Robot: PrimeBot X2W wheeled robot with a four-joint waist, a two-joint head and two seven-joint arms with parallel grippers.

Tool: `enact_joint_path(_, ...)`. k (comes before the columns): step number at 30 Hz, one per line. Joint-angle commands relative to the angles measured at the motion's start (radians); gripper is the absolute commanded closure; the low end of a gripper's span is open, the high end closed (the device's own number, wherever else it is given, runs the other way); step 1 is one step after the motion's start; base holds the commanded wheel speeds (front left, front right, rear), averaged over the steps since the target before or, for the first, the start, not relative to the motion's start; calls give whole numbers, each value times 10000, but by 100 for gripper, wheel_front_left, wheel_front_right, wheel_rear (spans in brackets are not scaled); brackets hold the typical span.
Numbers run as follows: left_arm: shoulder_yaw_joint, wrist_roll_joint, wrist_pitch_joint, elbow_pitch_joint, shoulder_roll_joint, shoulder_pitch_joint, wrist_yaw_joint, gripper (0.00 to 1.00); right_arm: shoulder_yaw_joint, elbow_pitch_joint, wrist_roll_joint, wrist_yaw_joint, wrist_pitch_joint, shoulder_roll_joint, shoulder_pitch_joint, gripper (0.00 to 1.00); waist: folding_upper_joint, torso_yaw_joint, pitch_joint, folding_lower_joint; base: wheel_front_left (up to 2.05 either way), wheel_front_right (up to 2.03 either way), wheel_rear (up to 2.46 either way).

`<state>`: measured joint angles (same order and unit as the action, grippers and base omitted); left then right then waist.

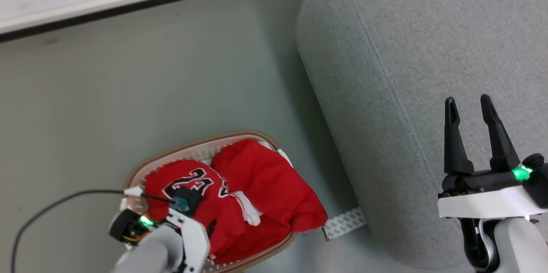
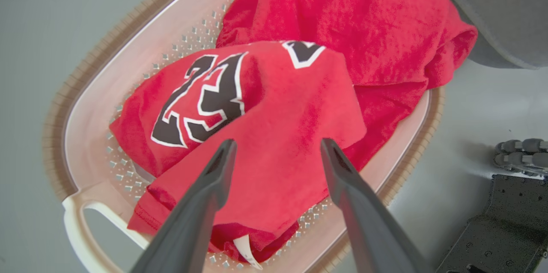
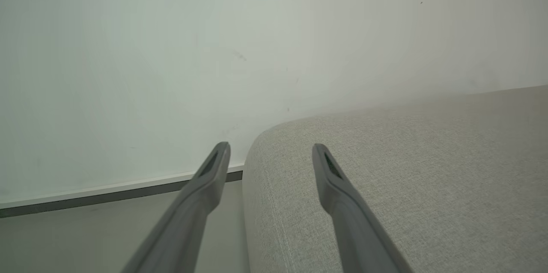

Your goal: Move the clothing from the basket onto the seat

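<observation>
Clothing (image 2: 299, 106) in basket (image 2: 87, 106), under spread left hand (image 2: 278, 144)

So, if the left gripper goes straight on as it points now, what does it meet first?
Probably the clothing: the left gripper, open, points at the red garment with lettering, lying on top in the basket. The gap to it is unclear.
</observation>
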<state>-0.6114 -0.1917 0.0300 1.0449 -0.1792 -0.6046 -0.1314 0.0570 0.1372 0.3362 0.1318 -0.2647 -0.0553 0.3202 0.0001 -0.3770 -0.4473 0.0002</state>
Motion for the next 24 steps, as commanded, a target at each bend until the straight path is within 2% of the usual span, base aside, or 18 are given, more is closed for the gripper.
enact_joint_path(1,-194,-140,-37,138,-185,-233,23,0,38,-47,83,-22,7,34,145,0,-1,-250,-301,-2,0,0,0)
enact_joint_path(12,-2208,-1153,-746,973,-896,-1594,21,0,447,-164,739,-22,7,53,532,0,-1,-966,-1549,-2,0,0,0)
enact_joint_path(20,-3090,-1475,-1265,1589,-1253,-2406,20,0,774,-272,1257,-22,7,50,844,0,-1,-1438,-2508,-2,0,0,0)
enact_joint_path(21,-3162,-1554,-1308,1636,-1282,-2466,20,10,790,-270,1290,-22,7,49,879,0,-1,-1483,-2574,-2,0,0,0)
enact_joint_path(22,-3227,-1613,-1333,1680,-1298,-2512,20,34,800,-260,1314,-22,7,48,897,0,-1,-1524,-2622,-2,0,0,0)
enact_joint_path(23,-3289,-1668,-1323,1705,-1294,-2543,20,95,782,-247,1323,-22,7,46,890,0,-1,-1538,-2645,-2,0,0,0)
enact_joint_path(24,-3349,-1742,-1312,1735,-1290,-2574,20,100,764,-234,1340,-22,7,46,873,0,-1,-1543,-2663,-2,0,0,0)
